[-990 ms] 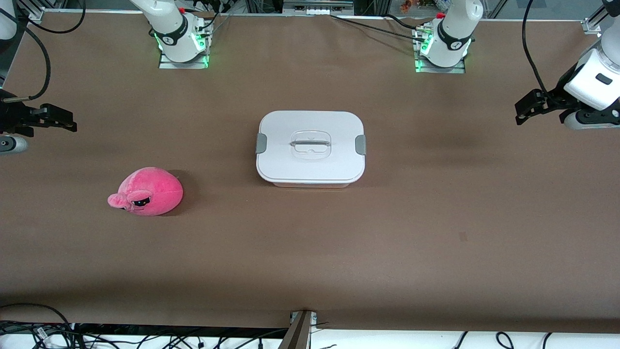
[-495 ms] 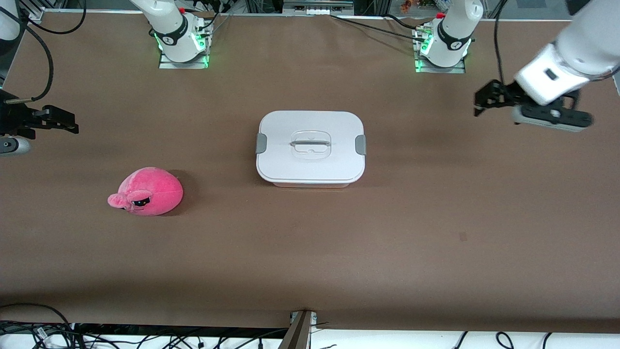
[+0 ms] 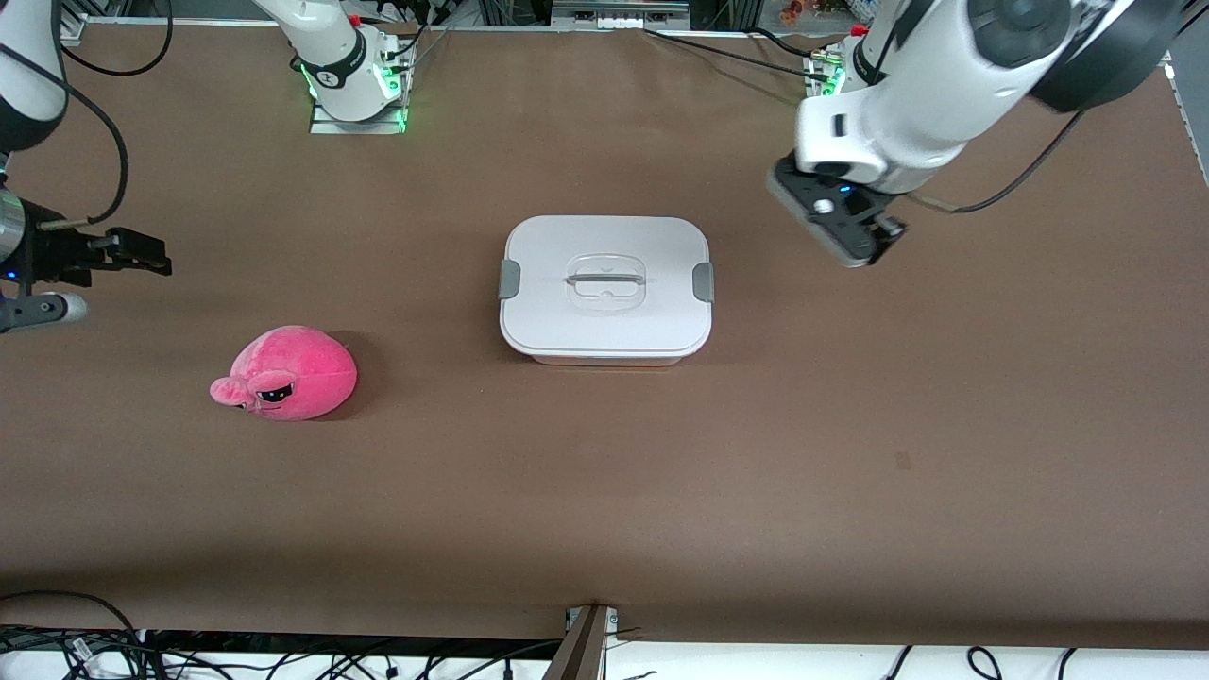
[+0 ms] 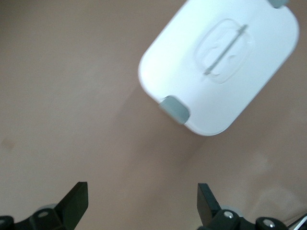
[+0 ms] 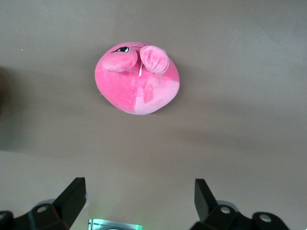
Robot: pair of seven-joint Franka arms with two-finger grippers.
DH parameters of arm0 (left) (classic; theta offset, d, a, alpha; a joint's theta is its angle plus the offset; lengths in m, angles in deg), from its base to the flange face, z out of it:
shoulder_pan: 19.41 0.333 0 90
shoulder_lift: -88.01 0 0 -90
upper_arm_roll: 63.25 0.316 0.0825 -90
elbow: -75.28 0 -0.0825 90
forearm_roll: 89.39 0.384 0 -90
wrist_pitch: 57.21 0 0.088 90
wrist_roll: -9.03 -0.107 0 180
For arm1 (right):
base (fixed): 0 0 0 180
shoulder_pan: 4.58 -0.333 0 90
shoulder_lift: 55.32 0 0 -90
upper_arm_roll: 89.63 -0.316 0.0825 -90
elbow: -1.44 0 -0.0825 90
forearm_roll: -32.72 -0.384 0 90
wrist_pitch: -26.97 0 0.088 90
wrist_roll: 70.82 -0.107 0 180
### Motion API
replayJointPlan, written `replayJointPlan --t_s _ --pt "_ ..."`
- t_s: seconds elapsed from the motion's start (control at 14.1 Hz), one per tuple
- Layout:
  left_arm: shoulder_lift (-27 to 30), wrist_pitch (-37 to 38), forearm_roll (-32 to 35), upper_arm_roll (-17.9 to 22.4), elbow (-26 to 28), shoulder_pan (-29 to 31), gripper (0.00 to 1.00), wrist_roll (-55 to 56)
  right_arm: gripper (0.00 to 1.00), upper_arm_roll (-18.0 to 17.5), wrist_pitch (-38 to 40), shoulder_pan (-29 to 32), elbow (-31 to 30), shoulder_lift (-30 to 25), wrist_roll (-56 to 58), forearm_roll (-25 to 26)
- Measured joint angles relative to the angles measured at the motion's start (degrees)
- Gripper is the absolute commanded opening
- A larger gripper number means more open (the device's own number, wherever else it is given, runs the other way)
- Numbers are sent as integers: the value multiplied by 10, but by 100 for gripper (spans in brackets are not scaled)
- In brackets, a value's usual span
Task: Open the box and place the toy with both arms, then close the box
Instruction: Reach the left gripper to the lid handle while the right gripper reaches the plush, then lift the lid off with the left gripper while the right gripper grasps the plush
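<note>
The box [image 3: 605, 291] sits shut at mid-counter, its white lid [image 3: 605, 283] seated flat, its long axis running from one arm's end of the counter to the other, and a grey clip [image 3: 703, 282] on each short end. The clear recessed handle [image 3: 605, 280] lies along that same axis. The left hand [image 3: 836, 227] hovers over bare counter [image 3: 850, 453] just beside the box's short end toward the left arm's end, so the clip facing it is the nearest feature; the left wrist view shows its fingers [image 4: 76, 203] spread wide and holding nothing. The toy [image 3: 288, 373], a pink plush, rests on the counter well apart from the box, nearer to the front camera and toward the right arm's end. The right hand [image 3: 123, 255] hangs at that end edge, open and empty, the plush [image 5: 137, 79] in its wrist view. Judged nearer: left arm to box, right arm to toy. The left hand's fingers are hidden in the front view by its own wrist; the box's pink tub is barely visible under the lid.
</note>
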Motion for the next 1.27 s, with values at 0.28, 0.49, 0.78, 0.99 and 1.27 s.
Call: replayJointPlan --t_s 0.28,0.49,0.78,0.99,1.27 --pt "-94 -93 0 -7 -31 -75 100 -100 100 2 -2 2 -3 40 0 0" --pt "-164 -172 5 -7 -32 -123 100 -165 100 2 -57 3 -40 64 0 0" --pt "-234 -242 80 -7 -36 -167 77 -185 100 1 -204 2 -136 70 0 0" --pt "-246 -245 86 -7 -38 -179 0 -190 100 -1 -269 -1 -176 75 -1 -16" --pt "-246 -245 86 -7 -40 -184 0 -195 100 -1 -341 -3 -215 92 -6 -34"
